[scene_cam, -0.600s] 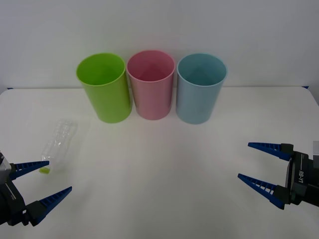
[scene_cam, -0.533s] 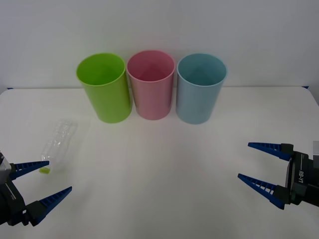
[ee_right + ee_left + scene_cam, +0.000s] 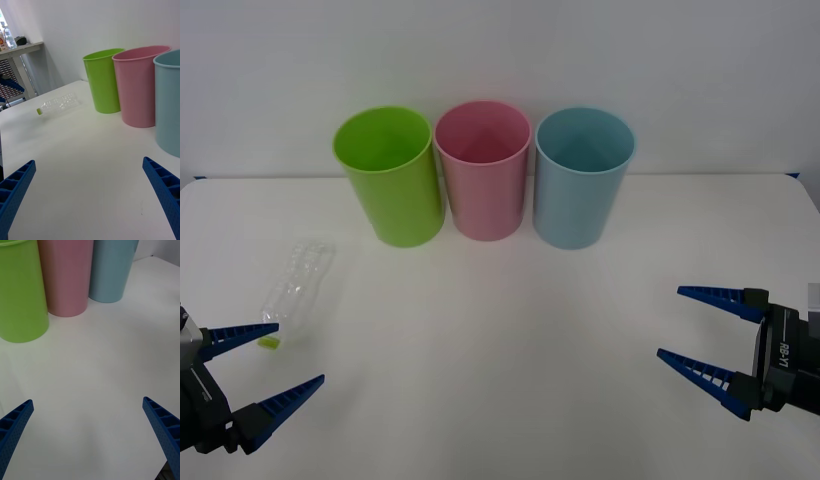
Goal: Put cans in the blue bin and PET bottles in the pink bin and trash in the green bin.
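Three tall bins stand in a row at the back of the white table: the green bin [image 3: 388,175] on the left, the pink bin [image 3: 483,168] in the middle, the blue bin [image 3: 584,175] on the right. A clear ribbed PET bottle [image 3: 296,285] with a yellow-green cap lies on its side at the left, cap toward me. My left gripper [image 3: 264,368] is open just in front of the cap, apart from it. At the right front my right gripper [image 3: 698,332] hangs open and holds nothing. The right wrist view shows the bottle [image 3: 59,103] and the three bins [image 3: 139,85].
The white table [image 3: 500,340] stretches between the two grippers and the bins. A white wall rises behind the bins. In the right wrist view a shelf [image 3: 20,48] with small items stands beyond the table's left side.
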